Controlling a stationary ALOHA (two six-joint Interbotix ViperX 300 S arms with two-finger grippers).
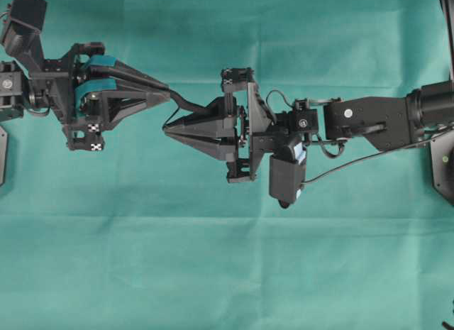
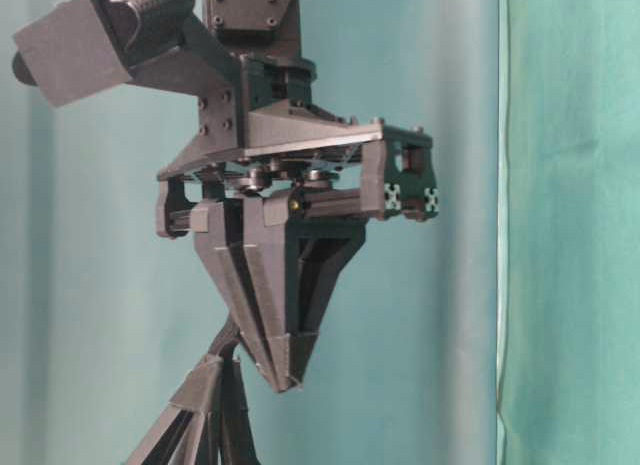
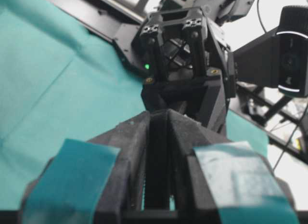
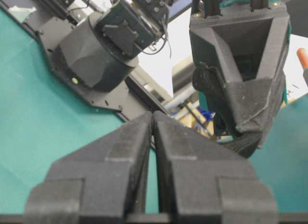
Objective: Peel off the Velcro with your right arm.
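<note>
Velcro [image 1: 186,103] sits centre frame in the overhead view, a black strap pinched at the tip of the left gripper [image 1: 167,94] and curving right toward the right arm [image 1: 369,121]; left fingers clamped on it, teal pads [image 1: 99,74] behind; right gripper [image 1: 167,130] just below the strap, its pointed fingers pressed together, whether they touch the strap cannot be told; both arms above the green cloth [image 1: 213,266]; right wrist view shows the strap's end [image 4: 248,144] dangling beneath the left fingers.
</note>
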